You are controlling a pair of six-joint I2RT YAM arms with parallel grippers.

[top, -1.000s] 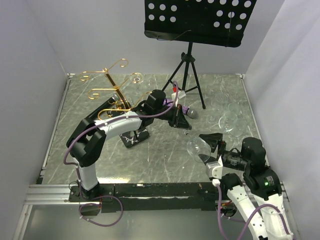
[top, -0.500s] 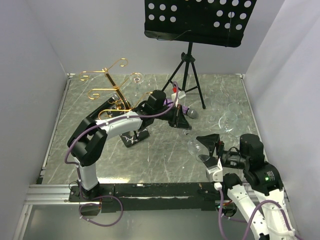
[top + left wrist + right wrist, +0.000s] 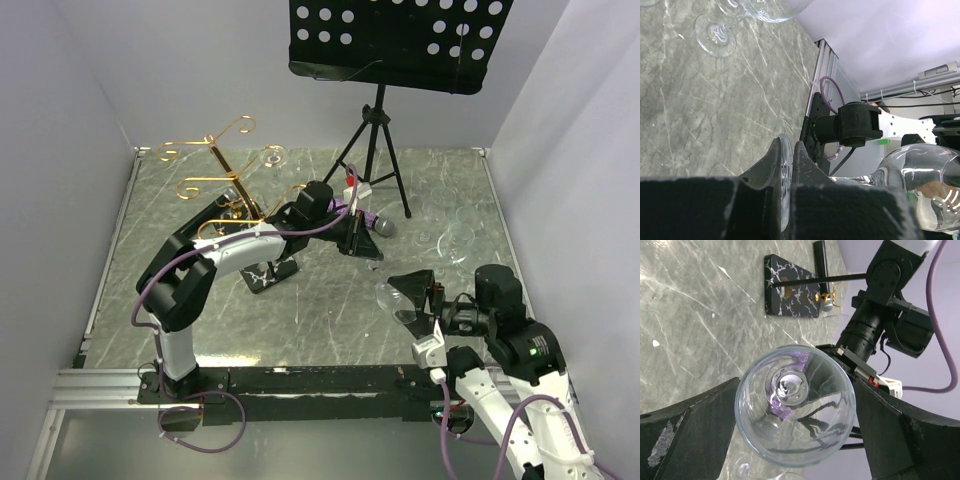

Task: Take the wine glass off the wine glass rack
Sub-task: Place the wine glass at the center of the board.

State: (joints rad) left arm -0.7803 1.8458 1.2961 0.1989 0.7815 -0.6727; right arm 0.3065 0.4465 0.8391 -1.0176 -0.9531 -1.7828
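Right wrist: glass (image 3: 795,412) within end effector (image 3: 792,427)

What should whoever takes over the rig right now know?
Left gripper: shut on the glass's foot.
Right gripper: open, fingers either side of the bowl, not gripping.
Glass: off the rack, lying sideways between the two arms.
Done: glass removed from the rack.
Left: probably close the right on the bowl, release the left, then set the glass down, perhaps by the other glasses.
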